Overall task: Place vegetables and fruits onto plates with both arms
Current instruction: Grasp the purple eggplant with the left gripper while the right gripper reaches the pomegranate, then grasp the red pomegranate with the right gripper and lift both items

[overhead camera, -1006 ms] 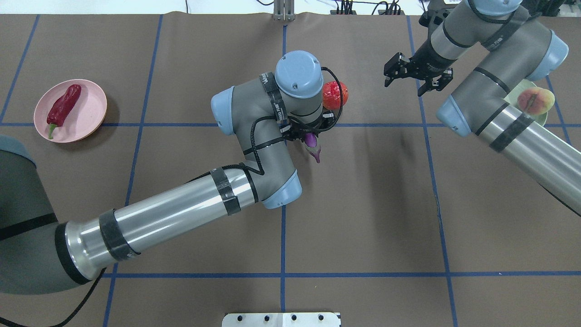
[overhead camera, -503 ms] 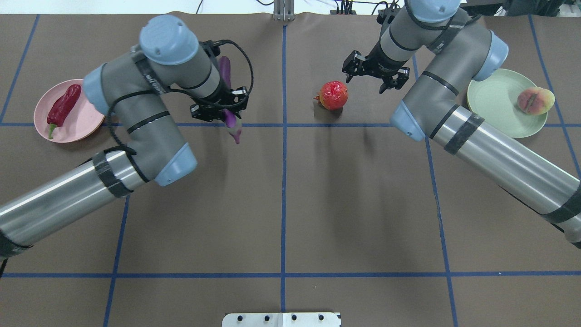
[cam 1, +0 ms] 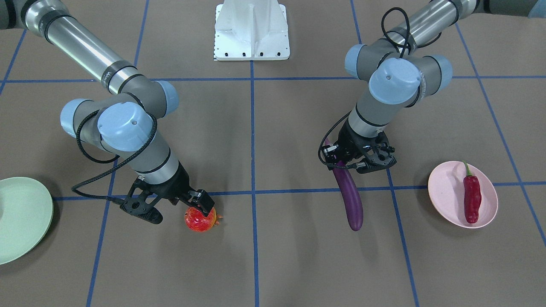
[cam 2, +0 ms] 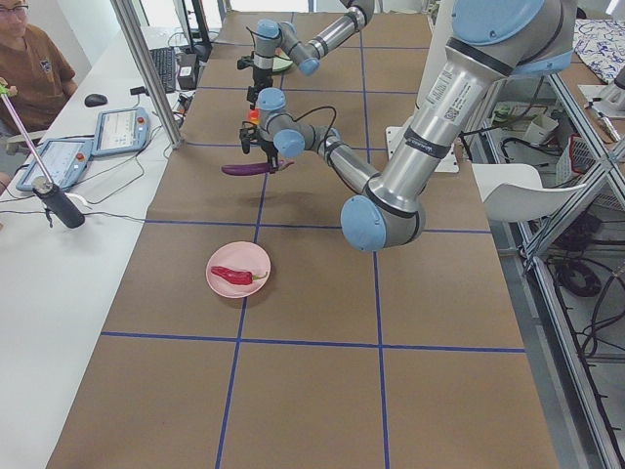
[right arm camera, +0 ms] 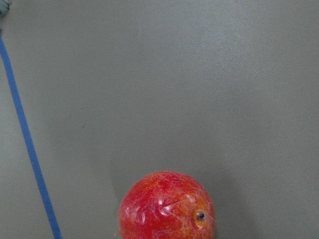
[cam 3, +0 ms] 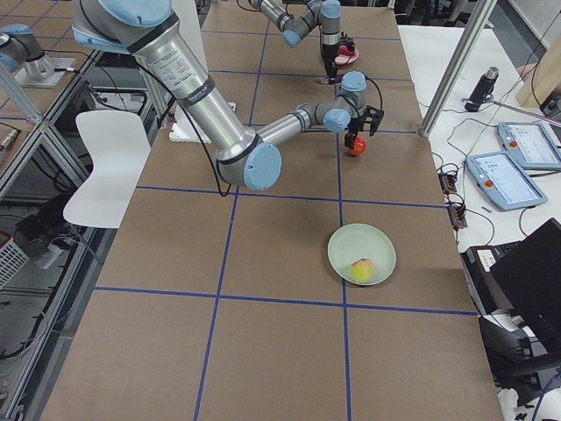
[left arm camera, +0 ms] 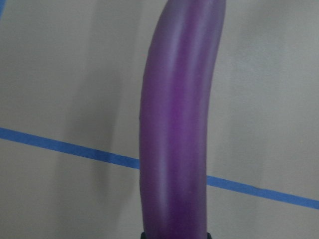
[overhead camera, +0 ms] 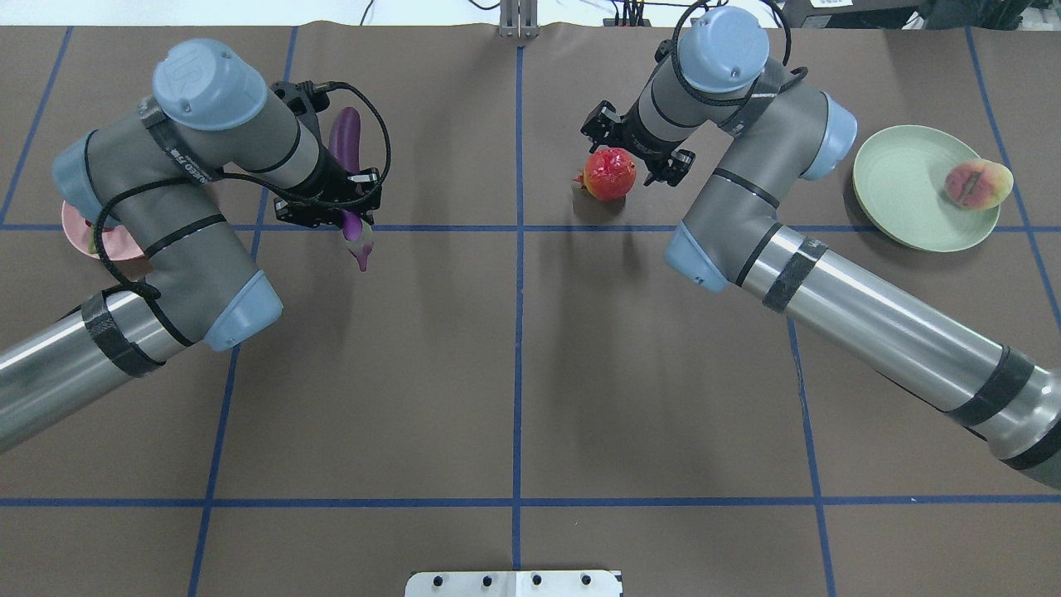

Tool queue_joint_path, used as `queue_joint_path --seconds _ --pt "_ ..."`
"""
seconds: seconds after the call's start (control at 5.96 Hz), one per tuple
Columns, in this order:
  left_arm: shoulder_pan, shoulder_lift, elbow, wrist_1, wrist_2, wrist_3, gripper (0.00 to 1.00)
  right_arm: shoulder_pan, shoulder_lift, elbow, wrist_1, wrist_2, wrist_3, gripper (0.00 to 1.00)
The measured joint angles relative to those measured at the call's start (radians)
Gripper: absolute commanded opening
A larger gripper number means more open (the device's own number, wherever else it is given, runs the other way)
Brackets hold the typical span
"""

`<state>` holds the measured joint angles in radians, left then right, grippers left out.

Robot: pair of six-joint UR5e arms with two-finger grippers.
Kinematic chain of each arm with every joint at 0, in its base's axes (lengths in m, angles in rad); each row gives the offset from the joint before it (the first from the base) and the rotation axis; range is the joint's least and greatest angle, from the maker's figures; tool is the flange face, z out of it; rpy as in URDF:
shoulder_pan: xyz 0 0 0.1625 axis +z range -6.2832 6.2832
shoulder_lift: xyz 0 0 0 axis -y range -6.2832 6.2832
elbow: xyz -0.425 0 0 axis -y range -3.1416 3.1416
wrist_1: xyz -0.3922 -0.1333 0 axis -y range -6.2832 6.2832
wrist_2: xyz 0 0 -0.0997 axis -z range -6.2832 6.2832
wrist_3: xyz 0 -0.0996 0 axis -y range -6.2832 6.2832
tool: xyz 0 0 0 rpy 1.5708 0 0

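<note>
My left gripper [overhead camera: 327,197] is shut on the purple eggplant [overhead camera: 346,137] and holds it level above the table, right of the pink plate [cam 1: 445,187]. The red chili pepper [cam 1: 471,198] lies on that plate. The eggplant runs down the middle of the left wrist view [left arm camera: 177,129]. My right gripper [overhead camera: 634,151] is open just above and behind the pomegranate [overhead camera: 609,174], which sits on the table; one finger is close to its top [cam 1: 204,199]. The peach [overhead camera: 978,184] lies at the right rim of the green plate [overhead camera: 903,182].
The brown table cover has blue grid lines. My left arm covers most of the pink plate [overhead camera: 81,236] in the overhead view. The white base pedestal [cam 1: 251,30] stands at the robot's side. An operator and tablets are beside the table's far edge [cam 2: 117,132].
My left arm has swung left with the eggplant, toward the pink plate. My right arm has moved left and lowered its open gripper to the pomegranate.
</note>
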<state>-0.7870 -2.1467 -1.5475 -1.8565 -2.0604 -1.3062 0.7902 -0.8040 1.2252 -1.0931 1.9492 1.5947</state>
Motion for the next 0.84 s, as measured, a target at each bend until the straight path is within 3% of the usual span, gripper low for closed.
queue_joint_path --seconds 0.84 --pt "0.000 0.008 0.003 -0.004 0.004 0.004 0.00 -0.056 -0.003 -0.007 0.015 -0.097 0.082 1.00"
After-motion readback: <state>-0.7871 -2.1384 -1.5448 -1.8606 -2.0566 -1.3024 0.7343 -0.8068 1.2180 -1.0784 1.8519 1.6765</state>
